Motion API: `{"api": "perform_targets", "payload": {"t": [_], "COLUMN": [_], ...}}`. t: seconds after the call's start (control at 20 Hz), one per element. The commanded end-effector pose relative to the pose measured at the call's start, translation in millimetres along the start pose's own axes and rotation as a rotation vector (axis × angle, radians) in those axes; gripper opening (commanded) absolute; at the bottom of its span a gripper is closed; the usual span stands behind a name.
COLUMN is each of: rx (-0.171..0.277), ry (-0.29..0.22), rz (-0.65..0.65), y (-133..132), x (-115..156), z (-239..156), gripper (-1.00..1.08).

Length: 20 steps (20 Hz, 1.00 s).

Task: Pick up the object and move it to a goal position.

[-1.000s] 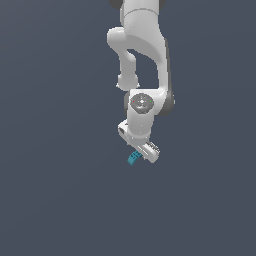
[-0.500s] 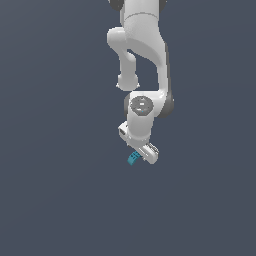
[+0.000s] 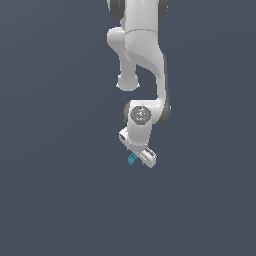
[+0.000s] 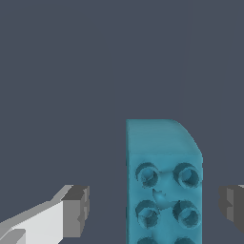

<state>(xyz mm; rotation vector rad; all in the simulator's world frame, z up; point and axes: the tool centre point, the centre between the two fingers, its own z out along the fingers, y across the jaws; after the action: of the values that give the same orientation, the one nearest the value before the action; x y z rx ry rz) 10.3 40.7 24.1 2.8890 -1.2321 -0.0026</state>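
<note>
Dark grey-blue floor (image 3: 55,200) is filling both views, plain and unmarked, with no edges or corners showing.

White arm (image 3: 142,60) is coming down from the top edge of the exterior view, bending through a rounded elbow and a grey-capped wrist joint, and ending low near the middle of the picture.

Gripper (image 3: 136,161) is hanging at the arm's lower end, tilted, its white body slanting toward the exterior view's right. In the wrist view the gripper (image 4: 155,207) is standing spread wide: one white finger with a dark grey pad (image 4: 76,209) is sitting off to one side, the other dark pad is only just showing at the opposite edge of the picture. Neither pad is touching anything; there is grey floor showing between each pad and what lies between them. Claw released, holding nothing.

Brick (image 4: 164,181) is lying between the two fingers, closer to the pad at the picture's edge than to the white finger. Teal-blue, round studs facing the camera in pairs, one end curving down in a slope. In the exterior view the brick (image 3: 132,159) is showing only as a small teal speck just beside the gripper's tip, on the exterior view's left of it.
</note>
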Motion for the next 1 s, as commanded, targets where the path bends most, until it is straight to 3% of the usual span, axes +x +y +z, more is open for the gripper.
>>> {"api": "perform_targets", "payload": {"t": [0.0,0.05,0.65,0.95], "rx": [0.001,0.001,0.002,0.002], "ry": [0.001,0.001,0.001,0.001], "rz": [0.000,0.000,0.000,0.000], "y": [-1,-1,-2,-5], "x": [1,1,0,-3], "z": [2,2,1,-18], "gripper": [1.00,-1.00,-1.00,-1.00]}}
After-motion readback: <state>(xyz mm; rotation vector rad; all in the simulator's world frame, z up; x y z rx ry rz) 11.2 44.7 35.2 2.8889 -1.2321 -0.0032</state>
